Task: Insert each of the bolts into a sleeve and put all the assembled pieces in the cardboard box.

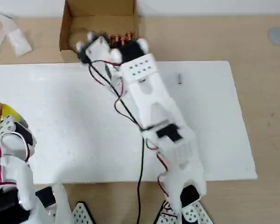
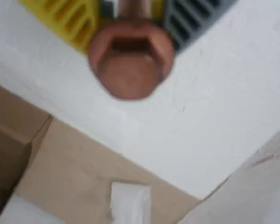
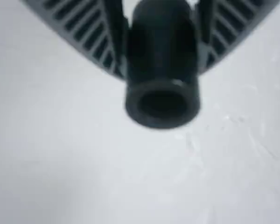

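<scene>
A white mat (image 1: pixel 60 116) covers most of the wooden table (image 1: pixel 263 93), and the cardboard box (image 1: pixel 65 32) stands at its far edge. Copper-coloured pieces (image 1: pixel 119 39) lie in the box; I cannot tell whether they carry sleeves. My right arm (image 1: pixel 154 112) stretches diagonally across the mat with its wrist right at the front of the box, hiding part of the box and those pieces in the high view. A small dark item (image 1: pixel 179 78) lies alone on the mat beside that arm. A grey disc (image 1: pixel 277 35) sits on the bare table at the far right corner, and white strips (image 1: pixel 14 37) lie at the far left. My left arm (image 1: pixel 11 154) is at the near left edge of the mat, well apart from the box. My left gripper (image 2: pixel 130 28) pinches a copper bolt (image 2: pixel 130 65) between its yellow and grey fingers, the hex head jutting past the tips above the mat's edge. My right gripper (image 3: pixel 161 46) is closed on a black sleeve (image 3: pixel 162 93), whose open bore points out beyond the fingertips, over the mat.
</scene>
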`<state>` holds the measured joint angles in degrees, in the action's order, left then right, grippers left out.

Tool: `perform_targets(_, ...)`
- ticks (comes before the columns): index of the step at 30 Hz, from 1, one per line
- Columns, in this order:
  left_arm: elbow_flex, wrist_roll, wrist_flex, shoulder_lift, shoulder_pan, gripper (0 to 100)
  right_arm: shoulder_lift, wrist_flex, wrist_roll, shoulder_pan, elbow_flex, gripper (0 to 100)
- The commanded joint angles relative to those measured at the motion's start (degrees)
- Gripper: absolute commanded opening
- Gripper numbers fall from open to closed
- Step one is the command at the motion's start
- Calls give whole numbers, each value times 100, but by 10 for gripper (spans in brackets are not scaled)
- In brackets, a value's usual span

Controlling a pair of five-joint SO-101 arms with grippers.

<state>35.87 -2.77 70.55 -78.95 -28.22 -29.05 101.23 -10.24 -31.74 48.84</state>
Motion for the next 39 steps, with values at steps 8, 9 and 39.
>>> perform_targets(8,-273,-510,-765,13,88,7,3952,123,774,92,-1279,10)
perform_targets(9,-211,-580,-914,13,88,7,4251,123,774,57,-1525,10)
perform_targets(39,1653,-853,-4563,-22,4624,6,12321,-6268,1864,-1130,-12778,10)
